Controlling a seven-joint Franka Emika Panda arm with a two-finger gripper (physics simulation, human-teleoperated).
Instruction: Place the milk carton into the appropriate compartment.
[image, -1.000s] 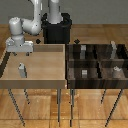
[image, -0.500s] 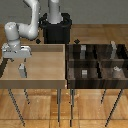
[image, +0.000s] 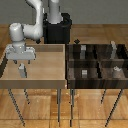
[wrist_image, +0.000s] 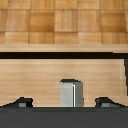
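The milk carton stands upright in the large light-tan tray, near its edge at the exterior view's left, towards that edge's front corner. It looks stiff, light and smooth-sided, so it would best be pinched across its flat side walls below the gabled top. The gripper hangs directly above it. In the wrist view the fingertips stand spread either side of the carton, holding nothing. That view crops the carton's base, and the gable is hard to make out. Farther off, the compartment cannot be singled out; small grey blocks blur among the dark walls.
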